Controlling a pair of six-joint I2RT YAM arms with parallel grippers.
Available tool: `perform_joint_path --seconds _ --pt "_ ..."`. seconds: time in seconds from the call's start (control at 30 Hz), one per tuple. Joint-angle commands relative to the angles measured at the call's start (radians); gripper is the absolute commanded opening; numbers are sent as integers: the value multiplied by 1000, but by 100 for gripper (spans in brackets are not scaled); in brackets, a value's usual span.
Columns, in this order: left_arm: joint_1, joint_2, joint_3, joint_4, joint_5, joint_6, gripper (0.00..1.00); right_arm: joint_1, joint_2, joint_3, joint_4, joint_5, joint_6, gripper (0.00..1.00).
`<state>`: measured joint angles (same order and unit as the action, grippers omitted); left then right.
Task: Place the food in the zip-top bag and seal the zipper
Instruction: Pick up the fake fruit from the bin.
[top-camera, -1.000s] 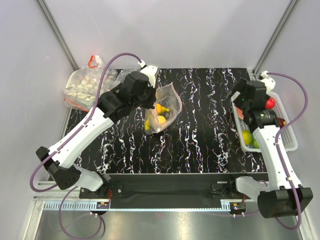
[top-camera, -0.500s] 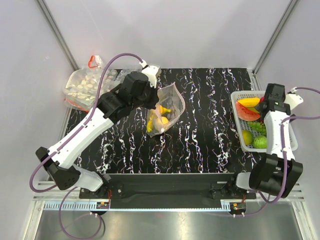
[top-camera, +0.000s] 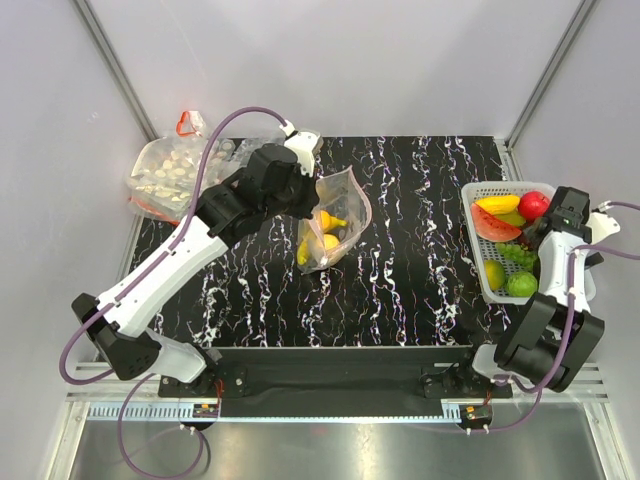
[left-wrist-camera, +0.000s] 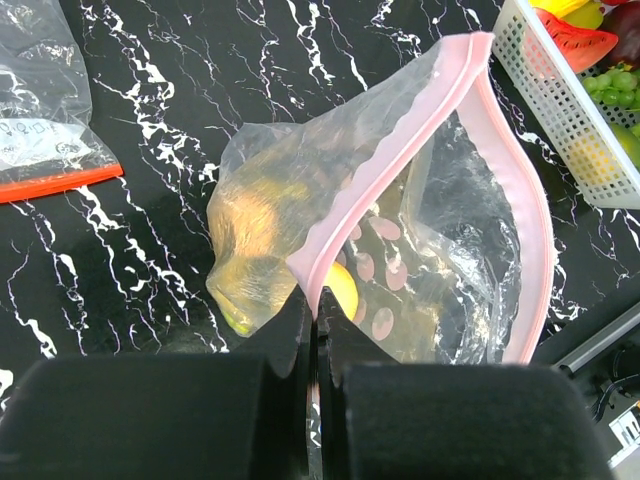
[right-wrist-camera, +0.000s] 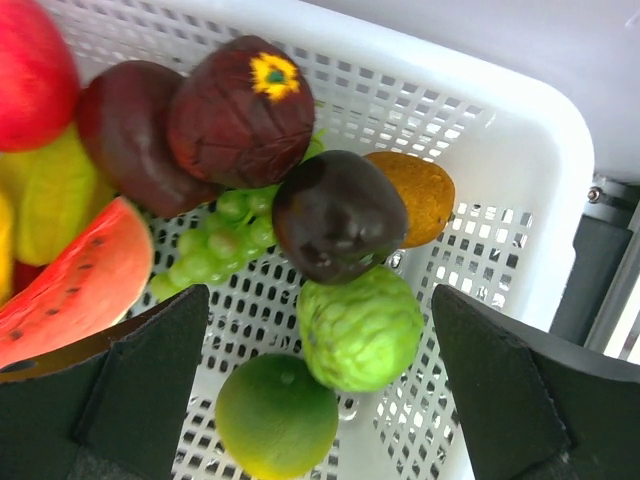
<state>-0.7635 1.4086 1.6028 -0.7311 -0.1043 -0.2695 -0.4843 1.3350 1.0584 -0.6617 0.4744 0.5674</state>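
Observation:
My left gripper (top-camera: 308, 200) is shut on the pink zipper strip (left-wrist-camera: 400, 170) at the mouth of the dotted zip-top bag (top-camera: 338, 222), holding it up off the table with the mouth gaping. Yellow food (top-camera: 320, 245) lies inside the bag (left-wrist-camera: 470, 230), a yellow piece (left-wrist-camera: 343, 290) showing just past my left gripper (left-wrist-camera: 318, 325). My right gripper (right-wrist-camera: 320, 335) hangs open over the basket, above a bumpy green fruit (right-wrist-camera: 362, 325), a lime (right-wrist-camera: 277, 415) and a dark purple fruit (right-wrist-camera: 335, 215). From above, the right gripper (top-camera: 560, 225) is at the basket's right side.
The white mesh basket (top-camera: 578, 288) stands at the table's right edge with watermelon slice (top-camera: 490, 225), red apple (top-camera: 533, 205) and grapes (top-camera: 515, 255). Its rim (right-wrist-camera: 520, 130) is close under my right wrist. A second clear bag (top-camera: 170, 170) with a red strip lies at back left.
My right arm has swung from the basket's left side to its right side and folded back. The held bag has shifted slightly right, its mouth still gaping.

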Motion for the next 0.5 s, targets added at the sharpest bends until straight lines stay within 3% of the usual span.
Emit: perform_joint_path --seconds 0.0,0.27,0.47 --pt "3 -34 -6 82 -5 3 0 -42 24 -28 99 -51 -26 99" --pt "-10 -23 -4 81 -3 15 0 -106 124 -9 188 -161 -60 95" --pt "-8 -13 6 67 -8 18 0 -106 144 -23 197 -111 -67 91"
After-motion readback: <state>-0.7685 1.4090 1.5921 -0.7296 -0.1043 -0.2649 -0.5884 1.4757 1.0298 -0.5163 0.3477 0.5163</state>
